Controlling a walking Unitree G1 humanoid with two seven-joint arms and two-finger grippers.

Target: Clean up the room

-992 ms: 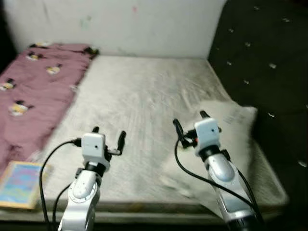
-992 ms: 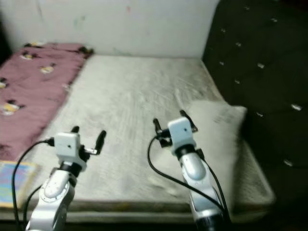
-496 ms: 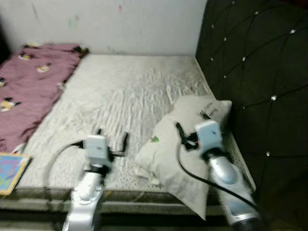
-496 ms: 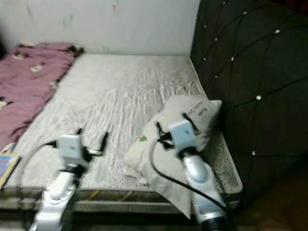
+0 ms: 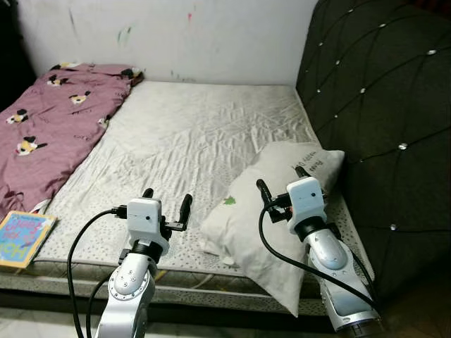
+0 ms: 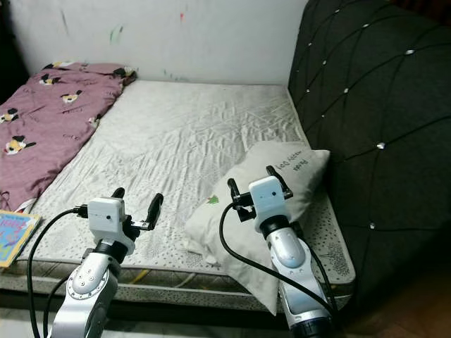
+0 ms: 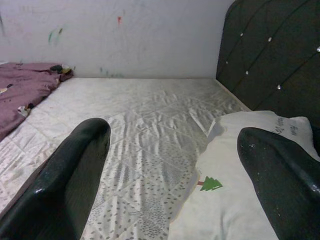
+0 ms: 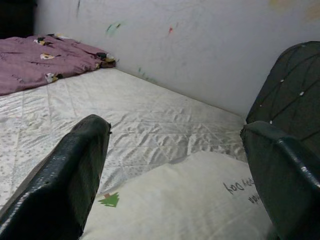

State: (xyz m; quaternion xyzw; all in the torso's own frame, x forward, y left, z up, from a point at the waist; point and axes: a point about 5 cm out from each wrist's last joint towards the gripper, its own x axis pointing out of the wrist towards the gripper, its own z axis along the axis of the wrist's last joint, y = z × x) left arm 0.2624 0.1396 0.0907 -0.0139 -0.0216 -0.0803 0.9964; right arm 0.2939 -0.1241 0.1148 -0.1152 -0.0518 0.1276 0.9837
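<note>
Both grippers are raised in front of the robot with fingers spread apart and holding nothing: the left gripper hangs over the near edge of the mattress, and the right gripper hangs over the pillow.

One bare, wrinkled white mattress fills the middle of the room, running back to a pale wall marked with small paint smudges. One black tufted headboard with shiny studs stands along the robot's right side. One cream pillow, printed with a small green tree and some dark lettering, lies tilted at the mattress's near right corner, its lower end overhanging the edge. One purple blanket with cartoon prints lies along the left side. One colourful book rests at the near left corner, beside the blanket.

Compared with half a second ago, the view is sharper and turned slightly left; pillow, blanket and book lie as before, and both grippers remain spread.
</note>
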